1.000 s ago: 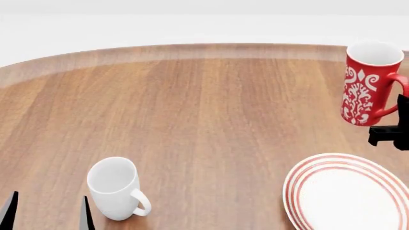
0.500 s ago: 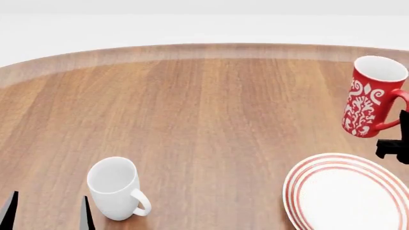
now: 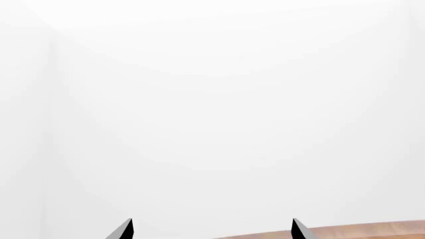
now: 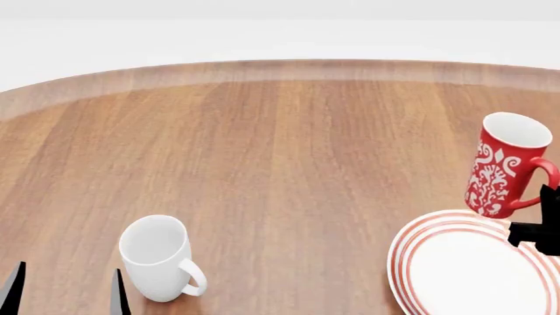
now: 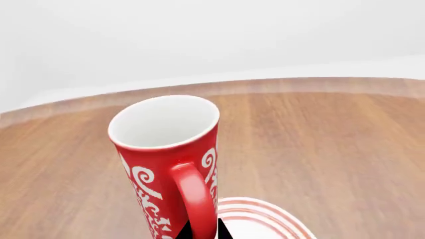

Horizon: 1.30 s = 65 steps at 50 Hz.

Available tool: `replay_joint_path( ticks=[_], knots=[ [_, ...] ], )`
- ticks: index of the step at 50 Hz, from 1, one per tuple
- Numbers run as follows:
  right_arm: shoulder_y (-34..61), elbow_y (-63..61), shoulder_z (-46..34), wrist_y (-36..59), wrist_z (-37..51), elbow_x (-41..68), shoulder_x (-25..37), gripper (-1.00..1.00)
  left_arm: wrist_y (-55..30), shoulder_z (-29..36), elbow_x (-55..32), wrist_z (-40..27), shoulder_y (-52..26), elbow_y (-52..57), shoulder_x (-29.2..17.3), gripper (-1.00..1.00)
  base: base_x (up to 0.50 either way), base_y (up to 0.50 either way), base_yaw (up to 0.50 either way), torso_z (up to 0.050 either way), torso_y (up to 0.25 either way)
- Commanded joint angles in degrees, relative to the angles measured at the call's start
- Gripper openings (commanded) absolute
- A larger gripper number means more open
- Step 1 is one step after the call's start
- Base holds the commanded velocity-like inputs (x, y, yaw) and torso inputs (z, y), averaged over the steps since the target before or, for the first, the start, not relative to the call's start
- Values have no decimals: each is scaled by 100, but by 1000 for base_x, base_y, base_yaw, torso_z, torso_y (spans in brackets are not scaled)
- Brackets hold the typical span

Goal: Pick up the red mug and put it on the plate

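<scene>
The red mug (image 4: 505,165) with white swirls hangs tilted in the air, its base over the far rim of the plate (image 4: 455,269). My right gripper (image 4: 544,211) is shut on the mug's handle (image 5: 192,199) at the right edge of the head view. In the right wrist view the red mug (image 5: 166,154) fills the middle, white inside, with the two dark fingertips (image 5: 183,232) pinching the handle and the plate (image 5: 265,221) below. My left gripper (image 4: 65,289) shows as two dark tips at the bottom left, open with nothing between them; it (image 3: 211,230) faces a white wall.
A plain white mug (image 4: 159,257) stands on the wooden table (image 4: 280,151) just right of my left gripper's tips. The table's curved far edge (image 4: 262,69) runs across the back.
The right gripper has lowered the red mug and brought it nearer, from well above the table to just over the plate's far rim. The left gripper and white mug have not moved.
</scene>
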Motion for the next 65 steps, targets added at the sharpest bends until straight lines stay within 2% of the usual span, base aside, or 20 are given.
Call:
replay_joint_path(
  ticks=[1, 32, 65],
  knots=[
    [-234, 177, 60, -245, -42, -77, -95, -100, -6, 19, -5, 1, -4, 3, -11, 100, 0, 0, 0, 0, 0],
    [-440, 611, 137, -590, 302, -249, -362, -100, -7, 44, -9, -31, -12, 3, -25, 100, 0, 0, 0, 0, 0],
    [-621, 897, 58, -973, 132, -470, -628, -100, 4, 83, -24, -42, -25, -2, -44, 100, 0, 0, 0, 0, 0]
  ],
)
